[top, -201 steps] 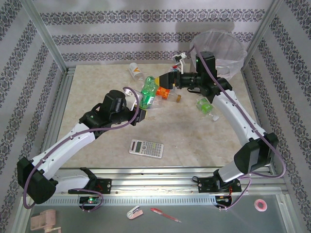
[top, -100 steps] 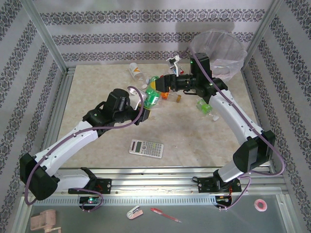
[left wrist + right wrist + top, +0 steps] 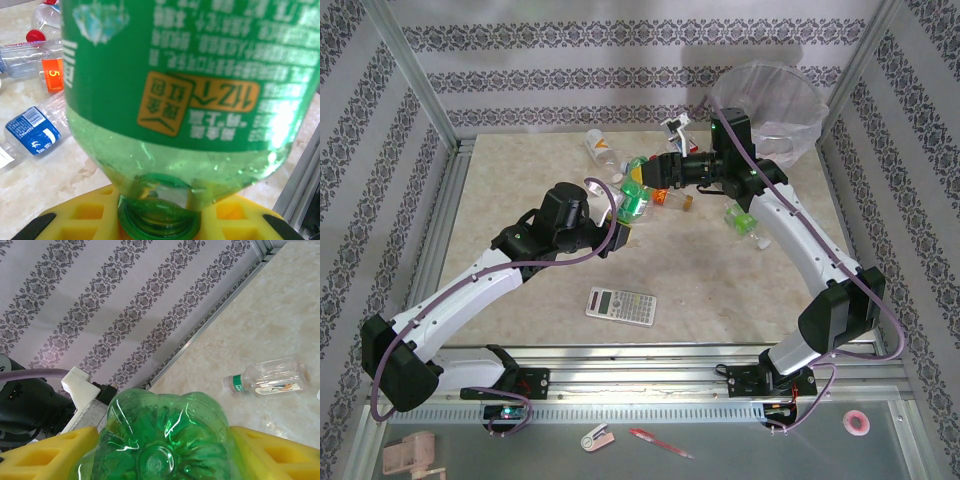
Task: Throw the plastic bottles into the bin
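Green plastic bottle (image 3: 633,194), neck clamped in L end effector (image 3: 622,227), R end effector (image 3: 652,172) closing on base: handover twd bin (image 3: 792,82).

Overhead camera is looking down from behind; wrist cameras are staring close past left claw (image 3: 158,220) and right claw (image 3: 160,455) at opposite ends of one green bottle (image 3: 633,197).

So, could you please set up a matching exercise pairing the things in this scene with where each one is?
Things: 1 green bottle; 2 calculator; 3 bin; 4 pink tape roll.
Places: A far right corner; B between the two grippers; C near right, on the metal ledge; D flat on the table, near its front edge.
Pairs: 1-B, 2-D, 3-A, 4-C.
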`<action>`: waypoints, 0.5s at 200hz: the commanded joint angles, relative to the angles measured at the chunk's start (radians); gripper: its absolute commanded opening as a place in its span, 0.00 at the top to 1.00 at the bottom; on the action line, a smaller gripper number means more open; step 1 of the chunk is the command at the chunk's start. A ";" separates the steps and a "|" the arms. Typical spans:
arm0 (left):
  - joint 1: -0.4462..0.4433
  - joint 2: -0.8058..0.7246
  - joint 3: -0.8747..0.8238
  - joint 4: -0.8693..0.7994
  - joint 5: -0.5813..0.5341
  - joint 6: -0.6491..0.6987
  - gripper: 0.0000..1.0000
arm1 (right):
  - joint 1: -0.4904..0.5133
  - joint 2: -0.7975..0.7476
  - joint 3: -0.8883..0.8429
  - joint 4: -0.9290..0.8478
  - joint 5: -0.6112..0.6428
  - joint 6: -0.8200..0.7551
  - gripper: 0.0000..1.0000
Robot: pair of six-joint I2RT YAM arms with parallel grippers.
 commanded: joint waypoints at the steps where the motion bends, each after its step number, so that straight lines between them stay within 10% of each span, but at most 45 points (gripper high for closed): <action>1: -0.018 -0.015 0.009 0.053 0.004 0.017 0.83 | 0.014 0.000 0.034 0.001 -0.043 -0.016 0.40; 83: -0.016 -0.065 -0.053 0.144 -0.036 -0.049 0.01 | 0.005 -0.042 0.049 -0.035 0.060 -0.079 0.53; 100: -0.016 -0.079 -0.071 0.176 -0.045 -0.058 0.00 | 0.000 -0.054 0.060 -0.079 0.131 -0.121 0.53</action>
